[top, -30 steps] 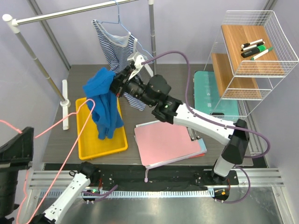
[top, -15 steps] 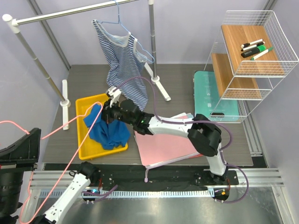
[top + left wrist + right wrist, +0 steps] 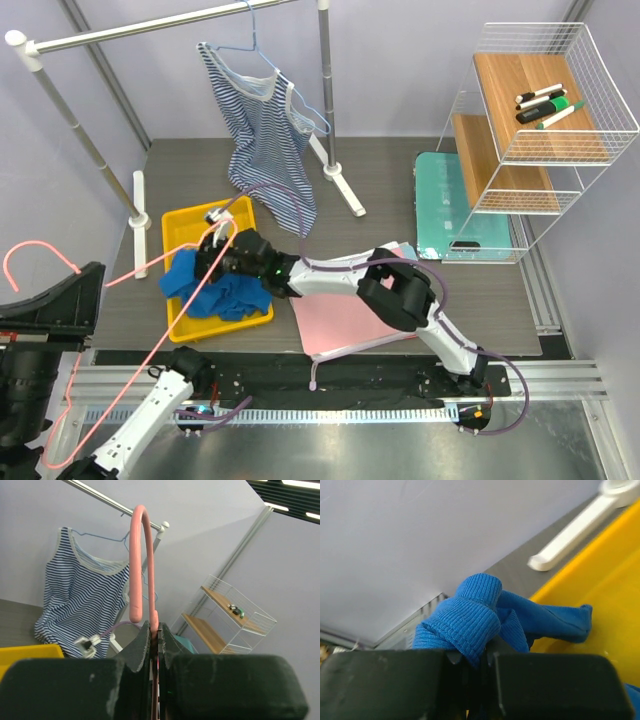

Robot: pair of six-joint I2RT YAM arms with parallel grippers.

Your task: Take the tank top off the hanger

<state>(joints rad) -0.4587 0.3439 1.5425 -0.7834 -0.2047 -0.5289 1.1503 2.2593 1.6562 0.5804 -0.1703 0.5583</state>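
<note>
Risk watch | right gripper [image 3: 481, 661] clamped on blue top [image 3: 240, 293], bunched at tray [image 3: 180, 216] 9 o'clock rim | left gripper [image 3: 154, 635] pinched on hanger [image 3: 141, 560] | hanger wire crosses fabric: could snag, or top spills over rim on release

Bright even light, soft shadows; left hand [image 3: 154, 632] blurred, dark (too close).

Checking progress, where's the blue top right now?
In the top view, left of centre, the blue top lies mostly in the yellow tray, pinched by the right tool.

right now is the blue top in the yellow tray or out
Mostly in: blue top bunched inside yellow tray, a fold over its left rim.
</note>
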